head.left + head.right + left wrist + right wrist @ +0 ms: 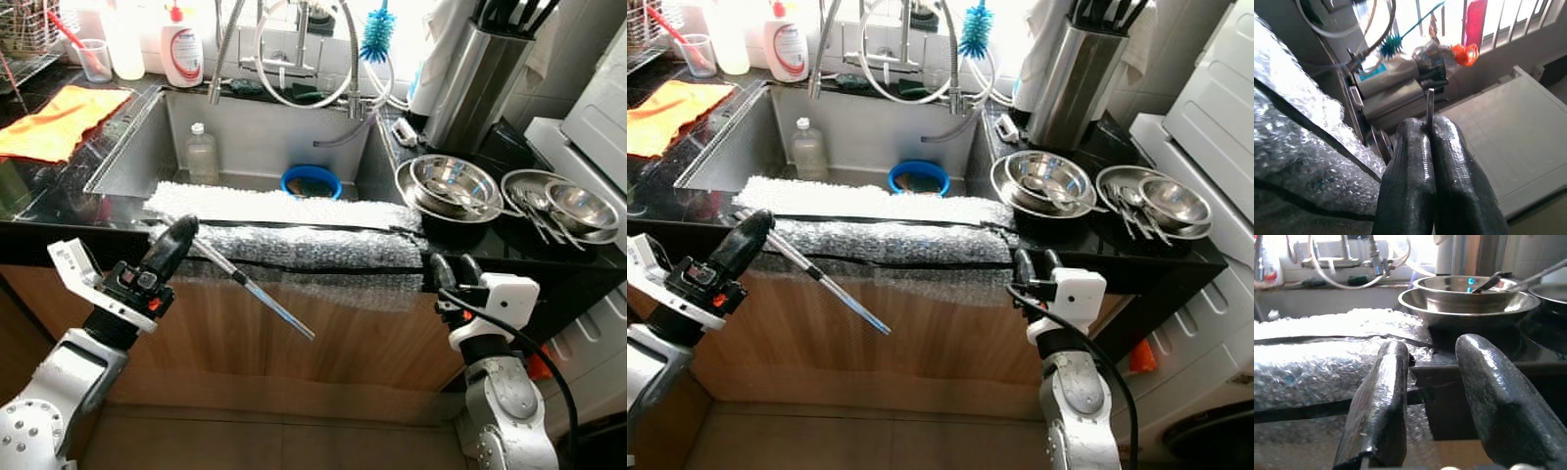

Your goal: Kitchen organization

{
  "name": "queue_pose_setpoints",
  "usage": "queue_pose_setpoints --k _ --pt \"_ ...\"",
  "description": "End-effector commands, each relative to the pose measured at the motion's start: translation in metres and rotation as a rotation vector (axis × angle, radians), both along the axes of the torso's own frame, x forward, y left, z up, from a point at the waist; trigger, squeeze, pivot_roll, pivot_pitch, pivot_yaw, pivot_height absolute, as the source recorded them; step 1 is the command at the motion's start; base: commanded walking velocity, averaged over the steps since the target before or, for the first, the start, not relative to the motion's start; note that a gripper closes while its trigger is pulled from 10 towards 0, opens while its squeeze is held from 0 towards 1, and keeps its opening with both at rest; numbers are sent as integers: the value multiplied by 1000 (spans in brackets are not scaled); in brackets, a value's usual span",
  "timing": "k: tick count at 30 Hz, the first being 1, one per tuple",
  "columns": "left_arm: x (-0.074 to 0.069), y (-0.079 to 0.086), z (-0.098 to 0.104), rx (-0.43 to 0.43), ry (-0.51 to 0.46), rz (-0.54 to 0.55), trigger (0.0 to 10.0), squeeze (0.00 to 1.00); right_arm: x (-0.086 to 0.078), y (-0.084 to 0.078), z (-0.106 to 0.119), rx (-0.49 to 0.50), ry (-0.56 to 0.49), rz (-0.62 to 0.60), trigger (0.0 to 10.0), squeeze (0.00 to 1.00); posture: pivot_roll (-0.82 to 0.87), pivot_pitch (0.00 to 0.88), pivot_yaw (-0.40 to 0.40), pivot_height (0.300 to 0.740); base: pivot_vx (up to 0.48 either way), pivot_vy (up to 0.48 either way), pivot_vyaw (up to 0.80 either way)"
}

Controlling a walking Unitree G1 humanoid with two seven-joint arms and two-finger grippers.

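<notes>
left eye view: a long metal utensil (257, 294) is held clamped in the left gripper (179, 235) in front of the sink (132, 147), before the left end of the bubble wrap (294, 245) draped over the counter's front edge. the utensil's free end slants down and toward the robot's right, out over the cabinet front. which kind of utensil it is cannot be told, as the tip is too thin. the right gripper (453, 270) is seen raised at the counter edge, below the stacked steel bowls (453, 184).

right eye view: the same scene is shown. a second set of bowls with cutlery (1151, 206) and a knife block (1073, 78) are set on the dark counter to the right, which is judged the likely destination for the utensil.

left wrist view: both black fingers (1415, 171) are pressed tightly together, with only a narrow metal strip pinched between their tips. the hold is judged slim; the utensil could be levered out or swung round by its own long overhang.

right wrist view: the right gripper's fingers (1383, 396) are parted with nothing between them, pointed at the bubble wrap and the bowls beyond. if the utensil were carried across, its low end might be caught on the wrap or knocked against the bowl rims.
</notes>
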State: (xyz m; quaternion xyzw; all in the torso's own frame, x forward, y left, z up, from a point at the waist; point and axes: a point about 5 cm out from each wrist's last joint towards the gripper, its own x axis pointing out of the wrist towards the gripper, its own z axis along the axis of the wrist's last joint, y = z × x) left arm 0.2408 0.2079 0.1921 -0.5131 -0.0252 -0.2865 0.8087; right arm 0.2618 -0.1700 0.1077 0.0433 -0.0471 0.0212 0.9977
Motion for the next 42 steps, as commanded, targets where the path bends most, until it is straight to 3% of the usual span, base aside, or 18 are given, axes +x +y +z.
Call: queue_pose_setpoints --k 1,10,20,25,31,37,42 --pt "1 -9 11 6 -45 -38 10000 0 0 -6 -1 -9 8 -20 10000 0 16 27 -80 740 0 0 -781" --pt "0 -10 15 10 -62 -44 10000 0 0 -4 0 -6 -16 -27 10000 0 25 32 -73 740 0 334 0" --pt "3 -10 27 22 -98 -27 10000 0 1 0 -1 14 -9 -21 10000 0 30 35 -65 740 0 0 -60" --pt "7 -16 35 -26 -127 -26 10000 0 1 1 0 15 -31 -25 10000 0 33 31 -61 740 0 0 -464" --pt "6 -28 23 -76 -80 -19 10000 0 1 2 0 15 -32 -27 10000 0 28 28 -62 740 0 0 0" --pt "7 -35 17 -28 -52 1 10000 0 1 0 -1 10 -33 -29 10000 0 30 22 -60 740 0 0 0" --pt "16 -33 17 28 -32 79 10000 0 2 0 0 7 -42 -32 10000 0 30 15 -55 740 0 0 0"
